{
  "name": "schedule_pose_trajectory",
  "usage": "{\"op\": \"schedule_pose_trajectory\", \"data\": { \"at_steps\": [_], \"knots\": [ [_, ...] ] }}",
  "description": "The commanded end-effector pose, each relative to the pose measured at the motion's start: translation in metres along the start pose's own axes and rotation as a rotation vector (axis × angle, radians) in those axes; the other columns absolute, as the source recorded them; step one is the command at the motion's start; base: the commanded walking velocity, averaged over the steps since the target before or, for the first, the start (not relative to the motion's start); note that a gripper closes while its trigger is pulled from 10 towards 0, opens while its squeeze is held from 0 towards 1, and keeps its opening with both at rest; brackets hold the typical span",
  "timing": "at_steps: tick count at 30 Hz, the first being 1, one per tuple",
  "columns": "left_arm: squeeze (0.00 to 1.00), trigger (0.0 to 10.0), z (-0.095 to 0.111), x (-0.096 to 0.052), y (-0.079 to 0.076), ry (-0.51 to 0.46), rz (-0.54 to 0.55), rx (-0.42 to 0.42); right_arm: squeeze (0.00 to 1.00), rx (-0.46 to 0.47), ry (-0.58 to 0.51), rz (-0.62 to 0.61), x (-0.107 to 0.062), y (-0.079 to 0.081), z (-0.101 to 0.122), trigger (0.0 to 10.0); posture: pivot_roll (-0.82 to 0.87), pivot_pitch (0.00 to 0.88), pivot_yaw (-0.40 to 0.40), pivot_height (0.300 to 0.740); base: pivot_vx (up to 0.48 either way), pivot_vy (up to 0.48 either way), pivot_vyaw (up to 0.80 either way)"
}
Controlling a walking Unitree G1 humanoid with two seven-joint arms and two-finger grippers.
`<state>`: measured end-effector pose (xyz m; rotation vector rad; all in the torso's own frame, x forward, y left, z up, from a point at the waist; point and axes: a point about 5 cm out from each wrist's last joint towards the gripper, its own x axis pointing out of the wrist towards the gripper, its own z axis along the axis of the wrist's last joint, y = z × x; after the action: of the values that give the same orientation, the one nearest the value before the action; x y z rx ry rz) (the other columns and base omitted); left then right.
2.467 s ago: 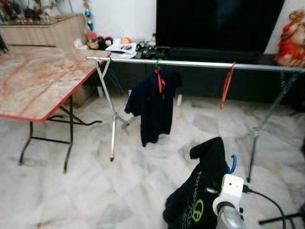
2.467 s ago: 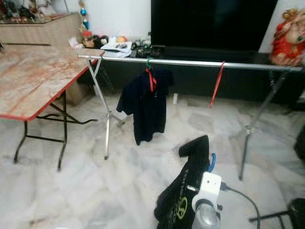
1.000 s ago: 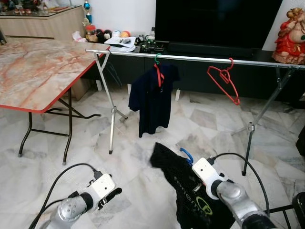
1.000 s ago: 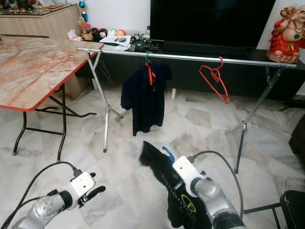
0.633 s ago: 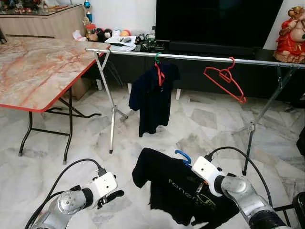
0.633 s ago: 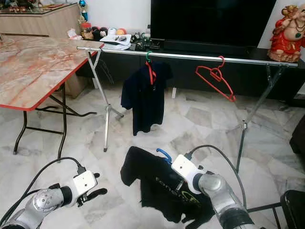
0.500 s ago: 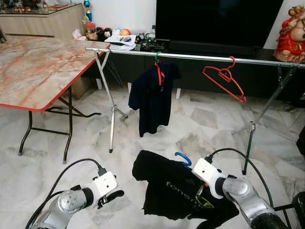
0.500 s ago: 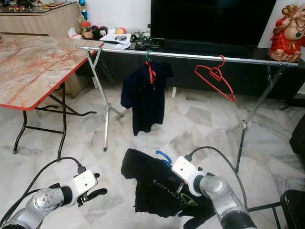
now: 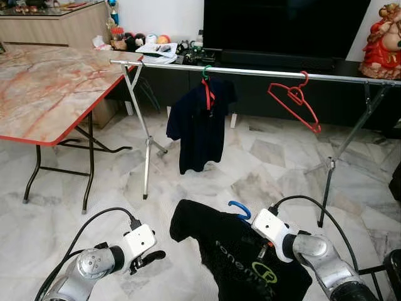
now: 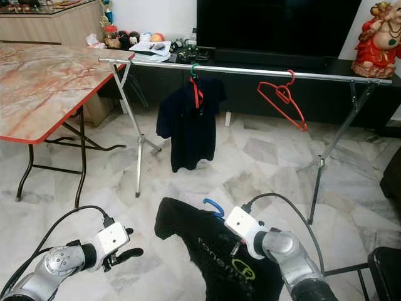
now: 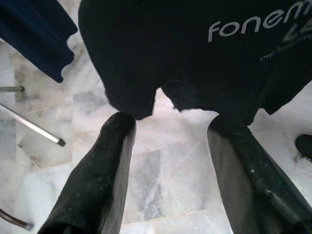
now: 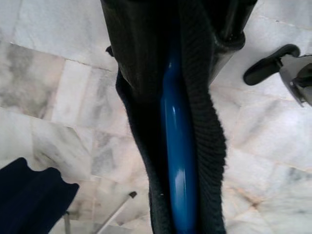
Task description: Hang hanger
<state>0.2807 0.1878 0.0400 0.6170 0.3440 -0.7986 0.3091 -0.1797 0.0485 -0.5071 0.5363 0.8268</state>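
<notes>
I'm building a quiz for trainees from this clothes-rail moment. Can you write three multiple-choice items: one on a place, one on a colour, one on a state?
1. Where does the empty red hanger hang?
A. on the rail, toward the robot's right of the navy shirt
B. on the table's edge
C. on the floor

2. What colour is the hook of the hanger carrying the black shirt?
A. green
B. blue
C. red

3. How is the left pincer?
A. shut on the black shirt
B. shut on the rail
C. open, holding nothing

Answers:
1 A: its hook sits over the rail, beyond the navy shirt.
2 B: a blue hook curls above the shirt's collar, held at the right pincer.
3 C: the left wrist view shows its two fingers apart with floor between them.
</notes>
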Motion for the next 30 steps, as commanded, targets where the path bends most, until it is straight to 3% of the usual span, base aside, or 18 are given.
{"op": "schedule_pose_trajectory", "data": {
  "at_steps": [1, 11, 30],
  "knots": [
    [0.00, 10.0, 0.000, -0.004, 0.002, 0.005, -0.003, 0.003, 0.00, -0.012, -0.042, -0.002, -0.003, -0.002, 0.007, 10.0, 0.14, 0.031, 0.002, 0.740, 0.000, 0.000, 0.00],
    [0.00, 10.0, 0.008, 0.002, 0.004, -0.015, -0.031, -0.009, 0.00, -0.087, -0.122, 0.162, -0.027, 0.004, 0.012, 10.0, 0.12, 0.029, 0.005, 0.740, 0.000, 0.000, 0.00],
    [0.00, 10.0, 0.017, 0.010, 0.007, -0.029, -0.033, 0.013, 0.00, -0.135, -0.173, 0.318, -0.057, 0.010, 0.022, 10.0, 0.10, 0.026, 0.005, 0.740, 0.000, 0.000, 0.00]
  ]
}}
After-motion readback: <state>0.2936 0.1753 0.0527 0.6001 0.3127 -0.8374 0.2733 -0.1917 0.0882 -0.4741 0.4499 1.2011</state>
